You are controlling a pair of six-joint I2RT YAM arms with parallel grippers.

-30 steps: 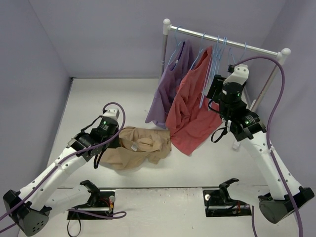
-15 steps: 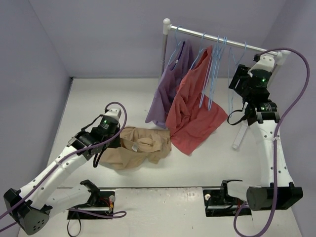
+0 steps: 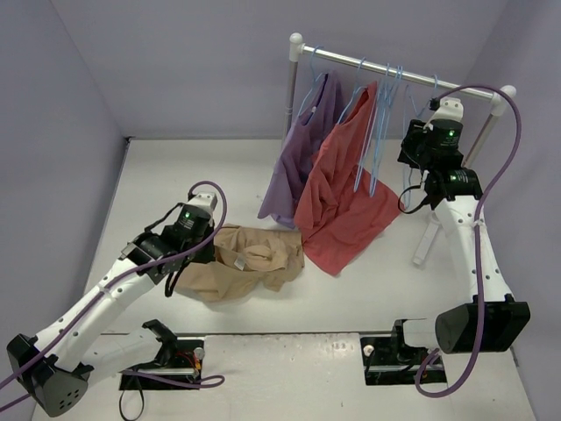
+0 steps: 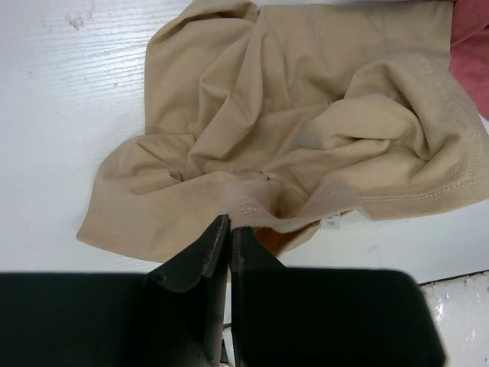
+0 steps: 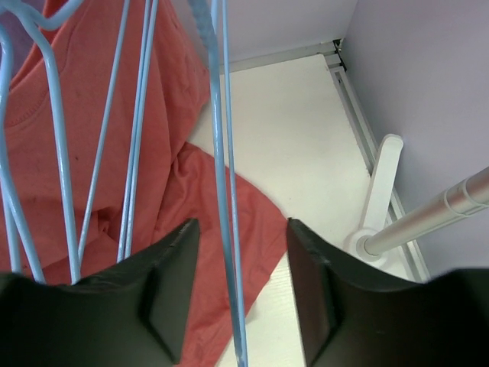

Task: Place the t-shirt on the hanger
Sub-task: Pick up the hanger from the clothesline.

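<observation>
**Grippers engaging shirt and hanger; dressing not yet begun**

Left gripper is pressing its jaws together on a fold of the stitched edge of the t-shirt. The tan cloth is bunching right at the fingertips. Ahead of these jaws and off to their right the garment is lying crumpled on the table. A curved stitched band is arching on the right, and a small label is showing just beside the pinched fold. In the overhead view its long axis is running sideways, from the jaws toward the hem of the red shirt. Which end is the collar cannot be told for certain.

Right gripper is holding its jaws apart, one on each side of a wire of the hanger, and is not gripping it. The hanger is hanging from the rail, and its light-blue wires are passing lengthwise through the gap between the jaws. More blue hangers and the red shirt are hanging to the left of these jaws, with the purple shirt beyond them.

As judged from these views, the task is at its opening stage. The shirt is gripped but not lifted clear, and the hanger is framed but not taken. Closing on the wire, unhooking it and feeding it into the shirt are all remaining.
</observation>
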